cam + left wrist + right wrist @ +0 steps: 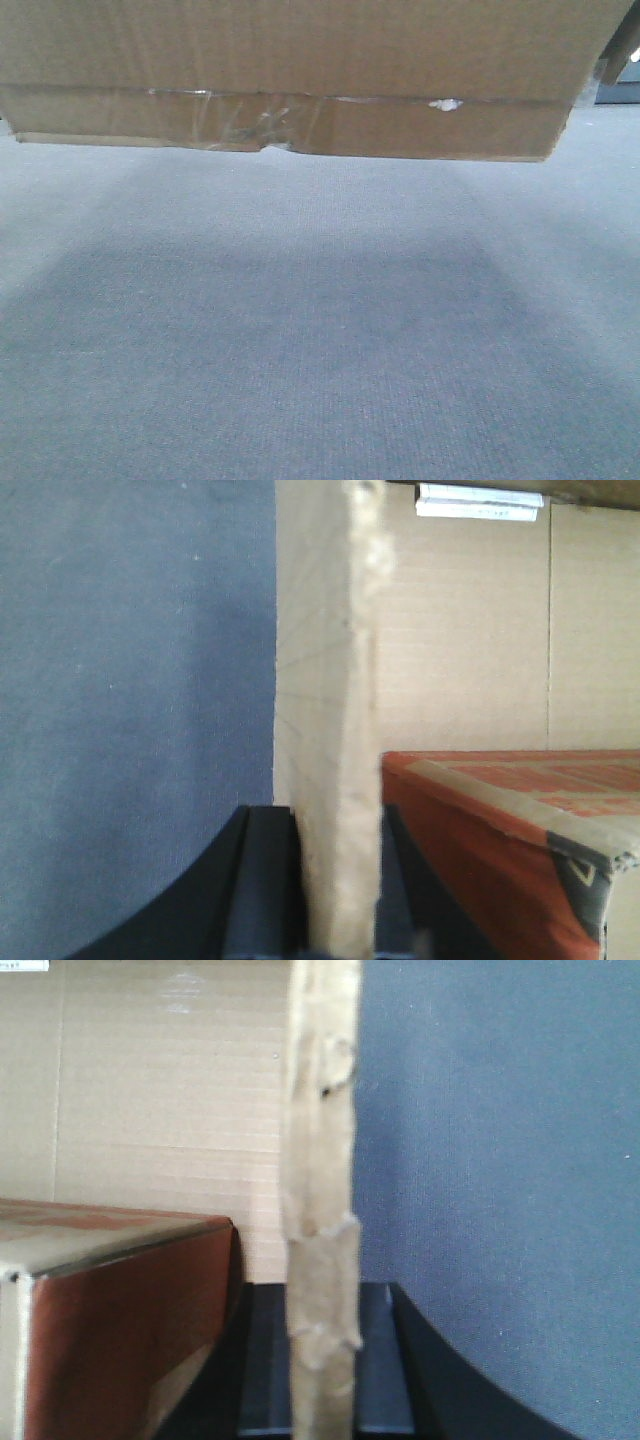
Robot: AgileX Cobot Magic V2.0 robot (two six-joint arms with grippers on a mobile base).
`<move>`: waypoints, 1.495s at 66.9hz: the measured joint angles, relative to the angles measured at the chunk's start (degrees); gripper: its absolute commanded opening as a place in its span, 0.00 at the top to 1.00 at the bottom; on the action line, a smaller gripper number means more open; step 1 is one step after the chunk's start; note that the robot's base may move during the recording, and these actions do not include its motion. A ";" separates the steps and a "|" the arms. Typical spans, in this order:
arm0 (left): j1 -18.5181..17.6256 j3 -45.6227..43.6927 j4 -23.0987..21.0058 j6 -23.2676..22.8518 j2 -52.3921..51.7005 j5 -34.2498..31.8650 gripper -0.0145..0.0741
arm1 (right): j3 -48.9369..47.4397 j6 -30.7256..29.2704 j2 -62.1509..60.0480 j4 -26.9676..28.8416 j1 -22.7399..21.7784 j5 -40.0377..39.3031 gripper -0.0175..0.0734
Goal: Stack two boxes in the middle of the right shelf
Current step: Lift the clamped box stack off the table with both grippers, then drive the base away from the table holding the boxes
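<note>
A large brown cardboard box [300, 70] fills the top of the front view, held above the floor. Its lower strip carries shiny tape and a small white fleck [445, 103]. My left gripper [338, 825] is shut on the box's left wall [325, 680], with one black finger outside and one inside. My right gripper [320, 1300] is shut on the box's right wall [322, 1110] in the same way. Only this one brown box shows in the front view. The shelf is out of view.
Grey carpet [320, 330] lies below the box, with the box's shadow on it. Inside the box sits a smaller red-brown taped carton [500, 830], which also shows in the right wrist view [110, 1310]. A dark object [622, 45] shows at the front view's top right corner.
</note>
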 measured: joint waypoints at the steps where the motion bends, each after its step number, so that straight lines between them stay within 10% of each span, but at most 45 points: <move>1: 0.00 0.00 0.00 0.00 0.00 -0.14 0.96 | 0.00 0.00 0.00 0.00 0.00 0.00 0.99; 100: 0.00 0.00 0.34 0.00 0.13 -1.74 0.96 | 0.00 0.12 0.00 -0.40 0.00 -0.46 0.99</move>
